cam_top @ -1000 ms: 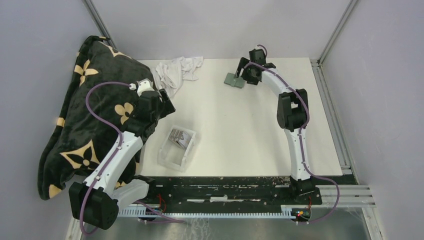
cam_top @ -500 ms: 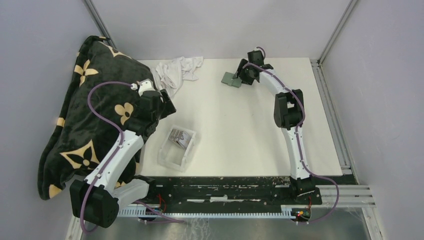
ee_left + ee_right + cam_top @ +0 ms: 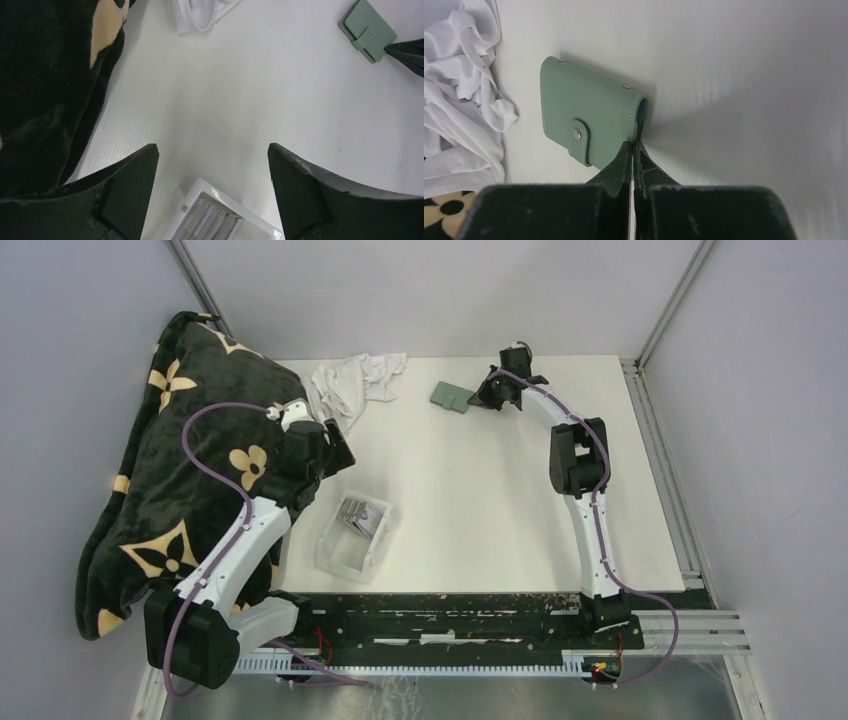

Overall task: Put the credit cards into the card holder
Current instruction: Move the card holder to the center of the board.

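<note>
The right gripper (image 3: 632,150) has its jaws pressed together with nothing visibly between them. Its tips touch the near edge of the card holder (image 3: 589,112), which lies snapped shut on the desk (image 3: 749,75) just ahead, with a white cloth (image 3: 459,100) to its left. The left gripper (image 3: 212,147) hangs wide open and empty. Directly beneath it the credit cards (image 3: 207,225) are stacked in a clear tray (image 3: 235,202). The holder probably needs unsnapping first, so pin it flat and lift the tab gently, or it may skate away.
</note>
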Available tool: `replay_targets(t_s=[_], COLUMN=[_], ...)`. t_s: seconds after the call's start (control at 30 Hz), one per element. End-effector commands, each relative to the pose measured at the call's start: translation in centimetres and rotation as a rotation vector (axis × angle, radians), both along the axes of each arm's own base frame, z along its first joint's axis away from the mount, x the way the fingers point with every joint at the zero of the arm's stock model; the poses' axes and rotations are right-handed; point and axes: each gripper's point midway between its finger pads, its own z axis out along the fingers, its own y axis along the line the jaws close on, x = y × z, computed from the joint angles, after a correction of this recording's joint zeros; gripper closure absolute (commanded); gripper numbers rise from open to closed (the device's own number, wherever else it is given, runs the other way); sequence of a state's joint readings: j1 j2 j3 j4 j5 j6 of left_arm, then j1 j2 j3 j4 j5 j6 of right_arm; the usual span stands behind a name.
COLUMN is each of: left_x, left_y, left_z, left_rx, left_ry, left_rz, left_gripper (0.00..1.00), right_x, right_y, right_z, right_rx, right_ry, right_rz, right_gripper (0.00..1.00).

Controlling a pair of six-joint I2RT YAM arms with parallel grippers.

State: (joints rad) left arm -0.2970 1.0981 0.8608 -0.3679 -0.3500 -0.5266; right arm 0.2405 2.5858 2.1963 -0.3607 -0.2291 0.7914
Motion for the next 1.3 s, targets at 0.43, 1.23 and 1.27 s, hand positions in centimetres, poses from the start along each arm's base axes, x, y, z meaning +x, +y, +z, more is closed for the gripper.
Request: replay_targets(t_s=[0.43, 1.23, 1.27], left_x=[8.1, 14.4, 14.7], left_y=[-7.9, -23.6, -23.9], left_z=[0.8, -3.2, -3.1], left_rx=[-0.151, -0.118, -0.117], left_ry=[-0.105, 0.038, 0.035], left_rz=[-0.186, -0.570, -0.577], left_gripper=[0.10, 0.17, 0.17], right_x=[-5.4, -21.7, -21.8], right_y=[1.3, -2.0, -2.3], right_z=[8.0, 4.2, 4.3], right_rx=[0.322, 0.069, 0.046], right_ry=[-0.030, 0.160, 0.167], right_rz=[-0.046, 0.001, 0.011], right_gripper=[0.99, 0.99, 0.99])
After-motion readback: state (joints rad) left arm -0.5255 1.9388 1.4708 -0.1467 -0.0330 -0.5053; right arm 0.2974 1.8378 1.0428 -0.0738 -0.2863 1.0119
